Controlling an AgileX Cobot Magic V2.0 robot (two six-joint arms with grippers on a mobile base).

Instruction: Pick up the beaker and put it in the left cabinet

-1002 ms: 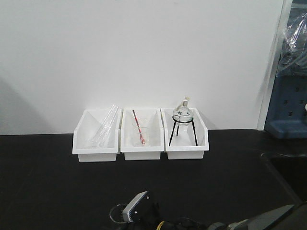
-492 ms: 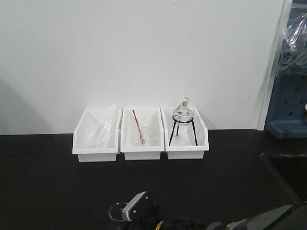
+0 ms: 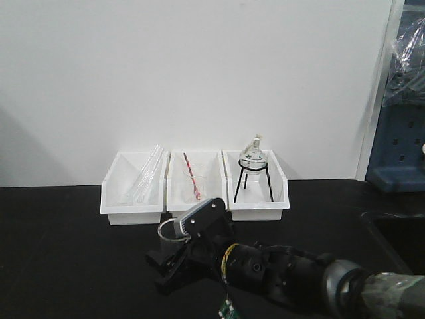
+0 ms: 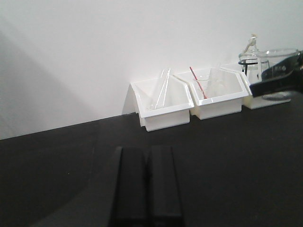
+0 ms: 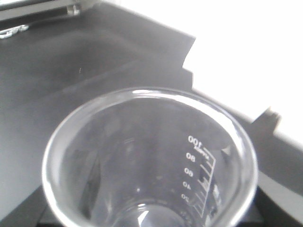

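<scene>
Nearest the right wrist camera, the beaker [image 5: 149, 161] filled the frame mouth-up. It was empty, and its printed marks read 100 down to 20 on the far wall.

The right gripper [image 3: 171, 258] was raised well above the black bench [image 3: 66, 259], with the beaker's rim showing just ahead of its camera housing. Its black fingers [image 4: 279, 79] were drawn in against the glass, one crossing the beaker's side in the left wrist view. From that low angle the base appeared to sit above the bench line, so the beaker was judged gripped and clear of the surface, though this was not certain.

The left gripper [image 4: 147, 156] was fully closed. Its two fingers lay side by side with only a seam between them, and it held nothing. It was well apart from the beaker.

Farther back, three white bins [image 3: 133, 214] stood in a row against the white wall [image 3: 199, 66]. One held the glass tubes [image 3: 147, 174], one the beaker with a red rod [image 3: 194, 189], and one the round flask on a black stand [image 3: 253, 159].

Progress: the pick was judged done. The carry and the placing remained — the left cabinet showed in no view, so the route to its shelf could not be assessed.
</scene>
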